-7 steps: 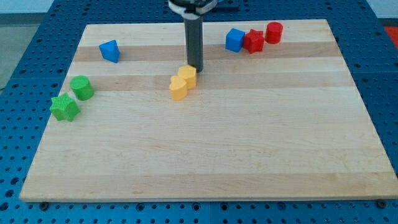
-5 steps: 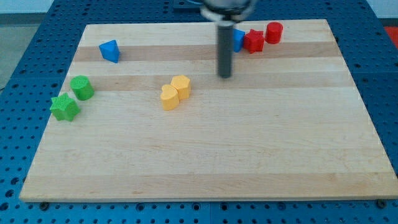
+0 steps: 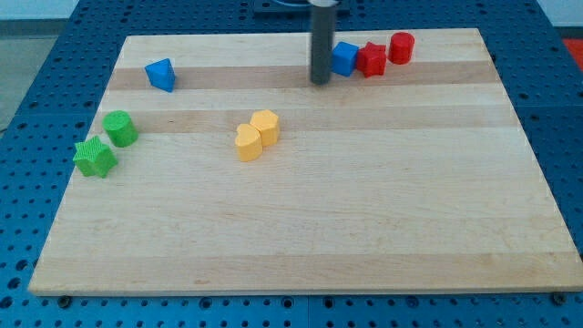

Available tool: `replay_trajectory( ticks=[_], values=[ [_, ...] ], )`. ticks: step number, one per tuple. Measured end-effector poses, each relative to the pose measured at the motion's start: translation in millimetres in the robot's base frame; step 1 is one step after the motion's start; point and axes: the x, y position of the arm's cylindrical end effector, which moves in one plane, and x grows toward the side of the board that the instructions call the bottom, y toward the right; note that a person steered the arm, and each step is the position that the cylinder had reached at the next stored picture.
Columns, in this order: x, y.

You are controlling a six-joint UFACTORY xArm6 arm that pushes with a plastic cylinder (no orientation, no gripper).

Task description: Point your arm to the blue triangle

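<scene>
The blue triangle [image 3: 160, 74] lies near the board's top left. My tip [image 3: 320, 82] is at the top middle of the board, far to the right of the triangle. It stands just left of a blue block [image 3: 343, 57], close to it but apart.
A red star [image 3: 371, 60] and a red cylinder [image 3: 402, 46] sit right of the blue block. Two yellow blocks [image 3: 256, 134] touch each other mid-board. A green cylinder [image 3: 119, 128] and a green star [image 3: 95, 158] sit at the left edge of the wooden board [image 3: 364, 210].
My tip left the yellow blocks, swung right, then moved up toward the view's top beside the blue block. The yellow blocks shifted slightly down-left early on.
</scene>
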Motion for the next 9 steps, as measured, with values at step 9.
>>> replay_trajectory(
  ticks=[9],
  values=[
    [-41, -218]
  ],
)
